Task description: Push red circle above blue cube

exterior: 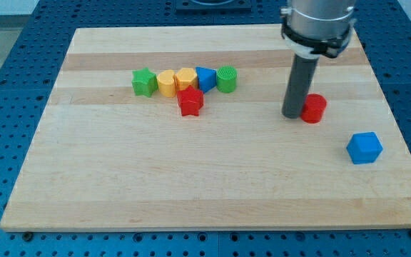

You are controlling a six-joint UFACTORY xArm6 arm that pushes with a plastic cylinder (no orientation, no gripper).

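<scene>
The red circle (314,108) lies on the wooden board at the view's right. The blue cube (364,148) sits lower and further right, near the board's right edge. My tip (294,114) is on the board, touching the red circle's left side. The rod rises from there to the arm at the view's top.
A row of blocks sits at upper centre: green star (143,82), yellow heart (166,83), yellow hexagon (186,78), blue triangle (205,78), green circle (226,78). A red star (190,102) lies just below them. The board's right edge (398,135) is close to the blue cube.
</scene>
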